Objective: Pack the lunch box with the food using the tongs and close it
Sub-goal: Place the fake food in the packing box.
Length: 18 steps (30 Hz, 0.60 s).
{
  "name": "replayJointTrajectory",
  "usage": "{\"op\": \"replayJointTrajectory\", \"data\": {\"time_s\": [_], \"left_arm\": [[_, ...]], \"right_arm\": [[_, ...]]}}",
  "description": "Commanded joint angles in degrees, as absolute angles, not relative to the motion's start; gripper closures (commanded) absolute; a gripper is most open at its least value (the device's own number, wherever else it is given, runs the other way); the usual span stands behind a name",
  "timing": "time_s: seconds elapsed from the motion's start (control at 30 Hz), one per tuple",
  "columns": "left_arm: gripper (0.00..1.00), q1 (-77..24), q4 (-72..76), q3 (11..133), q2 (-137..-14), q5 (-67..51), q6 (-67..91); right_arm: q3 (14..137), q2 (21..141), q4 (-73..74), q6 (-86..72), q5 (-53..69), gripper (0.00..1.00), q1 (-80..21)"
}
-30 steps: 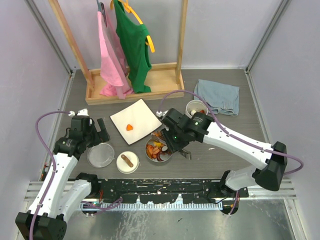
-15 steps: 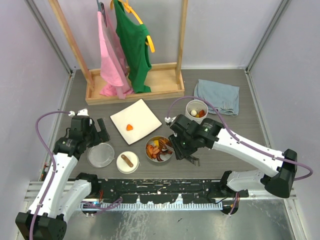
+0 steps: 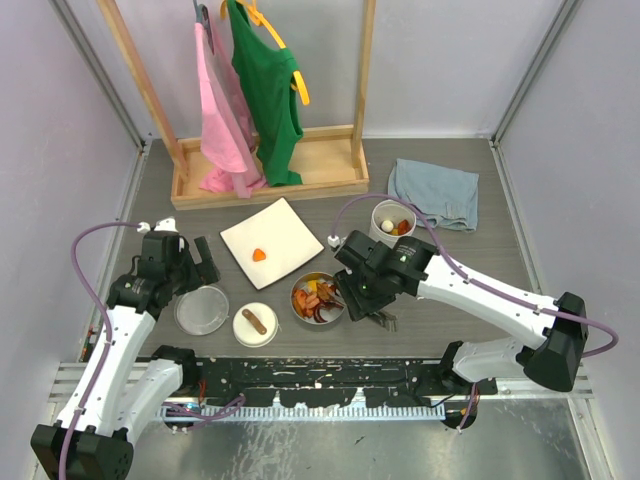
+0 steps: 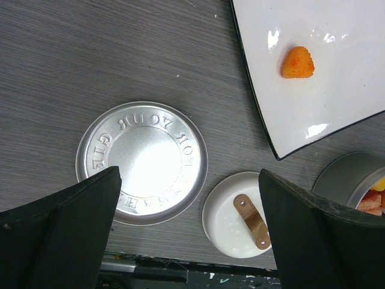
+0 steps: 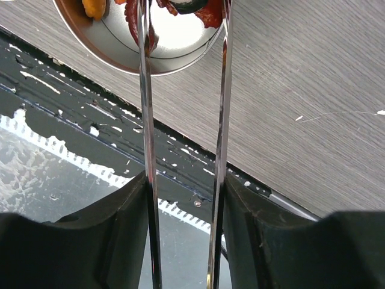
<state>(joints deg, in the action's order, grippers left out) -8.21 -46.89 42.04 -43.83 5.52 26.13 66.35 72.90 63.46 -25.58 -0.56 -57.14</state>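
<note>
My right gripper (image 5: 183,205) is half open on the tongs (image 5: 144,120), one arm against each finger. The two arms stand apart, and their tips reach over the wide steel tin (image 5: 150,42) of the lunch box, among dark red food (image 5: 210,15). From above, that tin (image 3: 318,298) holds orange and red pieces, with the right gripper (image 3: 378,316) just to its right. My left gripper (image 4: 187,198) hangs open and empty above the flat lid (image 4: 142,161) and the small dish (image 4: 237,214) with a brown piece (image 4: 251,220). One orange piece (image 4: 297,62) lies on the white plate (image 4: 337,90). The tall cup (image 3: 392,220) holds food.
A wooden rack (image 3: 265,180) with pink and green garments stands at the back. A blue-grey cloth (image 3: 435,192) lies at the back right. The black rail of the table's front edge (image 5: 90,102) runs just below the tin.
The right arm swung right, off the tin, then came back a little to the left. The tongs' arms have spread wider. The left arm has not moved.
</note>
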Motion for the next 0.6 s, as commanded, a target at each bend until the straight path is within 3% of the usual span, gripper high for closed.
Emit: {"op": "replayJointTrajectory", "data": {"time_s": [0.0, 0.57], "left_arm": [[0.02, -8.0, -44.3, 42.3, -42.9, 4.8, 25.8], [0.02, -8.0, -44.4, 42.3, -42.6, 5.3, 25.8]], "right_arm": [[69.8, 72.3, 62.8, -26.2, -3.9, 0.46, -56.9], [78.1, 75.9, 57.1, -25.1, -5.2, 0.46, -56.9]]}}
